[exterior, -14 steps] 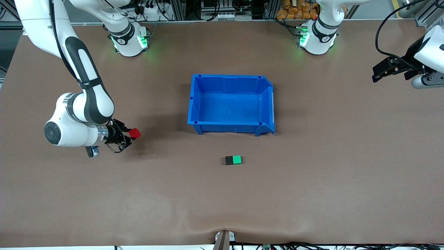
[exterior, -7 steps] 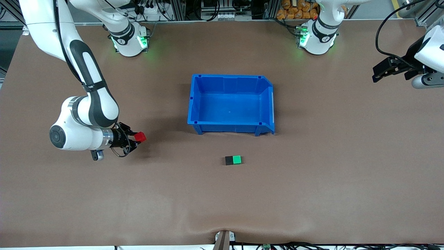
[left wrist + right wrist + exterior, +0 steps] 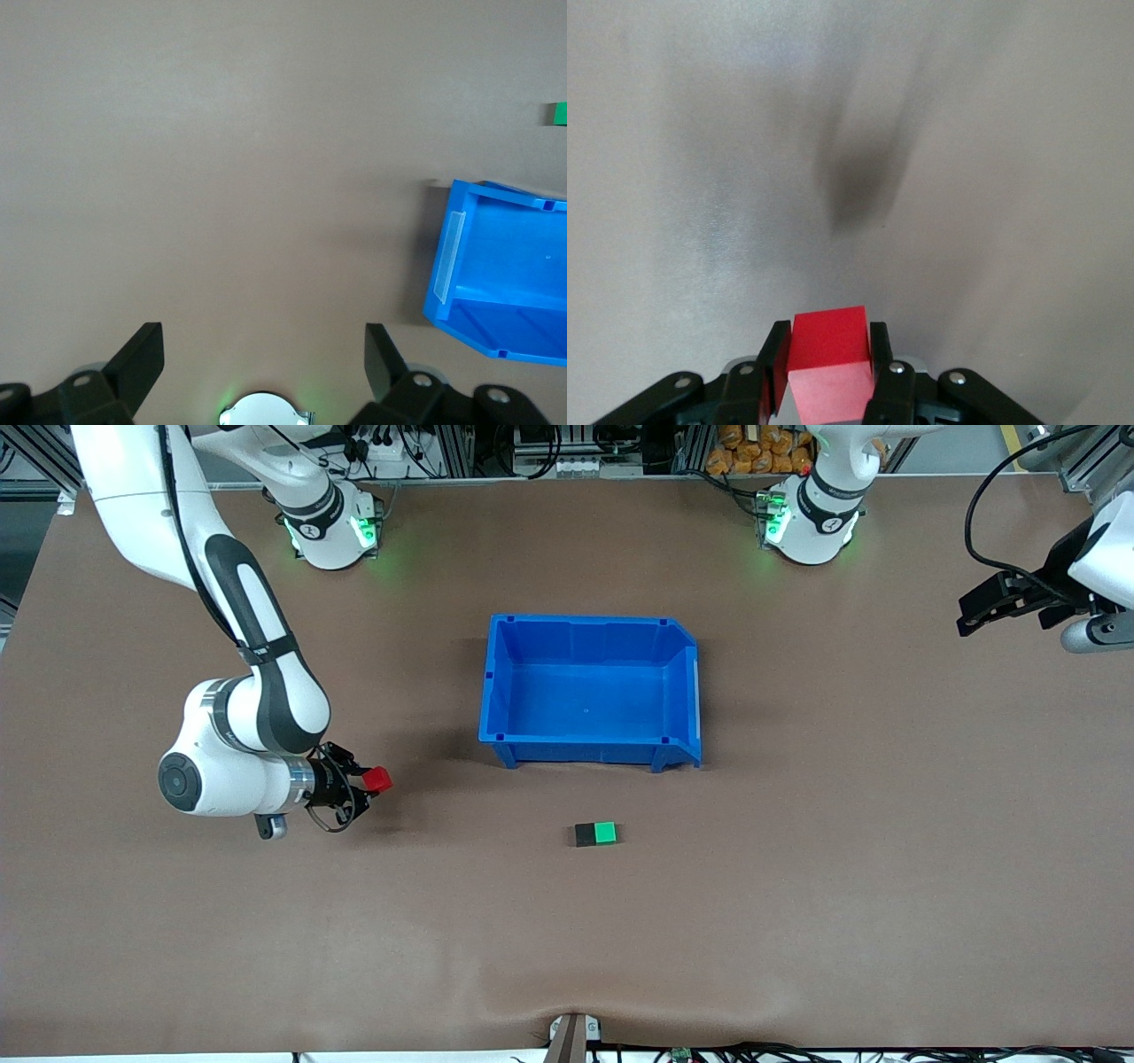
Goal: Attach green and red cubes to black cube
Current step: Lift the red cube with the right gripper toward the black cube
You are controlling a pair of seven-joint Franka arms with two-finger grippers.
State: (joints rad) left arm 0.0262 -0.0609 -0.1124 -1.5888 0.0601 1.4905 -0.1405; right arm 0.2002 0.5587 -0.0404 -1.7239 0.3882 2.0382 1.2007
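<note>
The black cube (image 3: 586,834) and the green cube (image 3: 605,833) lie joined side by side on the brown table, nearer to the front camera than the blue bin (image 3: 505,691). My right gripper (image 3: 372,781) is shut on the red cube (image 3: 378,779), held above bare table toward the right arm's end. In the right wrist view the red cube (image 3: 829,359) sits squarely between both fingers (image 3: 778,365). My left gripper (image 3: 973,613) waits open and empty over the left arm's end of the table. In the left wrist view the left gripper (image 3: 264,359) stands wide, and a green cube (image 3: 557,112) corner shows at the edge.
The blue bin (image 3: 443,283) is empty and stands mid-table with its open side facing the left arm's end. Both robot bases (image 3: 330,522) stand along the table's edge farthest from the front camera. A small bracket (image 3: 574,1032) sits at the nearest table edge.
My right arm has carried the red cube sideways toward the black and green pair. The left gripper has shifted slightly. The black and green cubes have not moved.
</note>
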